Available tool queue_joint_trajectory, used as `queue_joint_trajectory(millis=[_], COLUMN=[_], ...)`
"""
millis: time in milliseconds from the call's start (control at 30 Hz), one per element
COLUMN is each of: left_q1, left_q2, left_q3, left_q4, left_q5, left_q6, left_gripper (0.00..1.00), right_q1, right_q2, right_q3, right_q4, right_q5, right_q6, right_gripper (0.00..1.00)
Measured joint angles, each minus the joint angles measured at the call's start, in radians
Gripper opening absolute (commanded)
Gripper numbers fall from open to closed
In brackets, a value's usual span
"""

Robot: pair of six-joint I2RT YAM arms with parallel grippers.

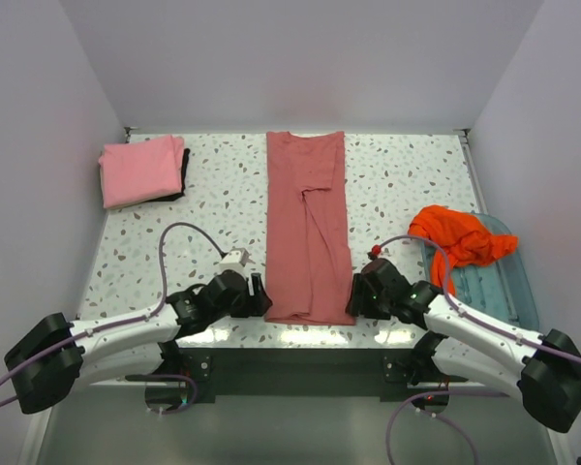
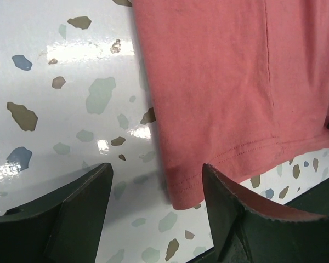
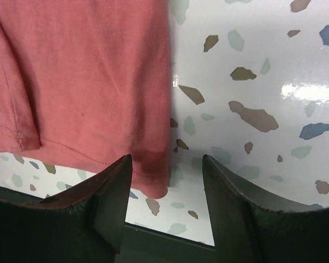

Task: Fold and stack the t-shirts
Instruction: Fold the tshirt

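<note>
— How do the end effectors stand?
— The left end effector (image 1: 261,295) and right end effector (image 1: 351,300) are spread, each straddling a near hem corner of the dusty rose-red cloth t-shirt (image 1: 305,223).
— And its lie?
— Flat mid-way across the speckled white desk (image 1: 397,184), long axis near-to-far, collar pointing away from the arms.

Rose-red t-shirt (image 1: 306,232), orange t-shirt (image 1: 460,237), white speckled table (image 1: 397,184)

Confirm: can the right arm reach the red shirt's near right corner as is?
Probably yes. The right gripper hangs open with that corner of the red shirt lying between its fingers, and nothing shows in the way.
</note>
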Motion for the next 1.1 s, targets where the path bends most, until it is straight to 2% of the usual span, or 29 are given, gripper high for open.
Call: queue_joint_trajectory(millis=[300,800,967,1100], left_q1=[-0.035,-0.086,-0.094,-0.100], left_q2=[0.007,0.006,0.038,0.059], left_q3=[0.003,0.005,0.012,0.014], left_q4=[-0.010,-0.029,-0.006,0.012], left_q5=[-0.006,-0.016,-0.014,-0.016], left_q6=[-0.024,-0.066,-0.068,-0.070], left_gripper=[0.64,0.62,0.56,0.47], right_q1=[0.068,0.163,0.184,0.195], right_q2=[-0.023,-0.008,0.032,0.056], right_q3=[-0.008,-0.008,0.008,0.016], right_q4=[-0.014,-0.015,0.000,0.013], right_q5=[0.001,0.027,0.031,0.037], right_q6=[0.041,0.095,0.103,0.108], right_gripper=[0.55,0.49,0.47,0.46])
